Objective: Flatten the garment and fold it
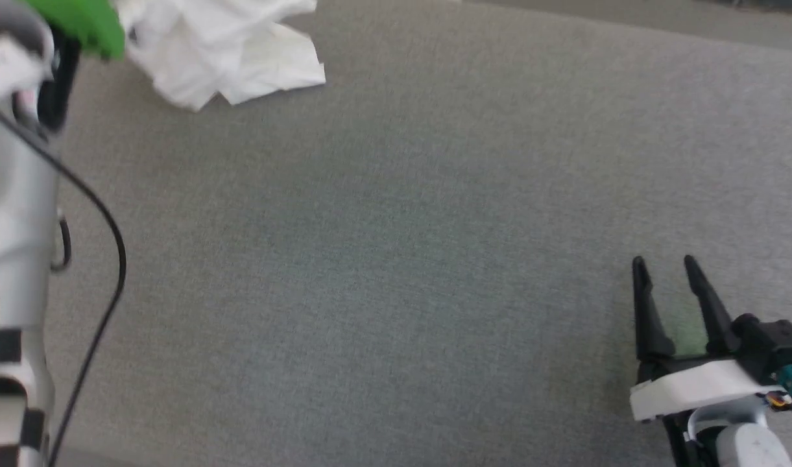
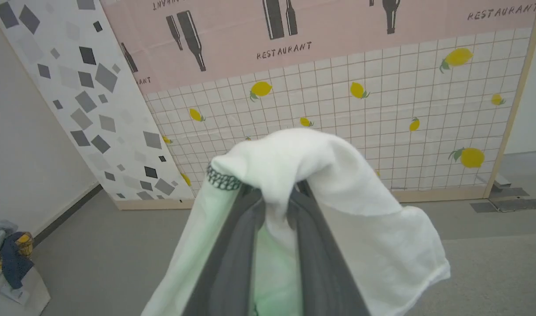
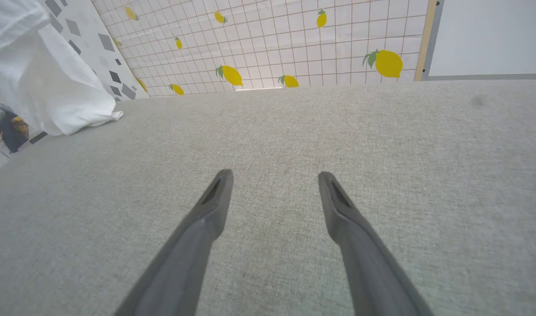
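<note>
White thin long-sleeved fabric shirt [image 2: 351,175] hung limp from my left gripper [image 2: 276,206], clamped near zigzag seam [image 2: 224,180] (seemed light, floppy). My right gripper [image 1: 665,266] gaped empty; dangling edge [image 2: 430,272] looked best hold.

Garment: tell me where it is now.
Upper left of the head view, the garment hangs bunched from the left gripper, across the grey surface from the right gripper.

Wide open grey top [image 1: 402,259]
The crumpled garment [image 1: 220,52] blocks the far left corner; a black cable [image 1: 122,259] hangs along the left side.
</note>
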You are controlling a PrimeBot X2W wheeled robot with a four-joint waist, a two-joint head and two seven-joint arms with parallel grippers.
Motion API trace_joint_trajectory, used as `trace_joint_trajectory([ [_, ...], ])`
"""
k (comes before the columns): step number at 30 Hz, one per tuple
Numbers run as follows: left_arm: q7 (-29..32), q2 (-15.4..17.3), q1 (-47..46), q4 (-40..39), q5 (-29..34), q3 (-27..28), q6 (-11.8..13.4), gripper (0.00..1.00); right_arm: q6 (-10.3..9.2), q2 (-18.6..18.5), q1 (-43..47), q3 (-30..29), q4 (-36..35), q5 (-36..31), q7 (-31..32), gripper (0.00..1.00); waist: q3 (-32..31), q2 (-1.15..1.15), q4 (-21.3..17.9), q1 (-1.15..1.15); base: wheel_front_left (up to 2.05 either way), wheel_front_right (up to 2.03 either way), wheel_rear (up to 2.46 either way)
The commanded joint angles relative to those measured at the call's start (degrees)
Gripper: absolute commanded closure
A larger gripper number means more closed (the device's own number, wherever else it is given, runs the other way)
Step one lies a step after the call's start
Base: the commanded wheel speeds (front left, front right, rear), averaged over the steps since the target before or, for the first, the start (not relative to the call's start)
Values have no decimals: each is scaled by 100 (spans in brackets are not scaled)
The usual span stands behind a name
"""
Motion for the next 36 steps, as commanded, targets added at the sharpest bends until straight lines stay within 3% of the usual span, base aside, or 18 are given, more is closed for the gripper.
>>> trace_joint_trajectory([
  [1,28,-18,-332,-93,14,-83,-31,100,-9,-1,-16,55,77,79,-75,0,-388,0,-278,0,0,0,0],
  [10,316,-360,-1739,-249,-208,-602,-93,100,-9,-1,-17,222,522,343,-298,0,-904,0,-1068,0,0,0,0],
  [16,283,-765,-1763,3,-402,-870,-98,100,-9,-1,35,173,646,403,-353,0,-1034,0,-1399,0,0,0,0],
  [21,233,-1311,-842,158,-780,-1231,-100,100,-9,-1,122,131,695,395,-373,0,-1083,0,-1450,0,0,0,0],
  [24,379,-1514,-19,151,-1071,-1850,-101,100,-9,-1,174,133,720,392,-379,0,-1109,0,-1424,0,0,0,0],
  [29,675,-1606,1336,197,-1538,-2764,-102,100,-9,-1,195,244,731,456,-383,0,-1149,0,-1393,0,0,0,0],
  [36,1504,-1797,2861,716,-2132,-3378,-102,100,-9,-1,200,331,736,509,-385,0,-1230,0,-1418,0,0,0,0],
])
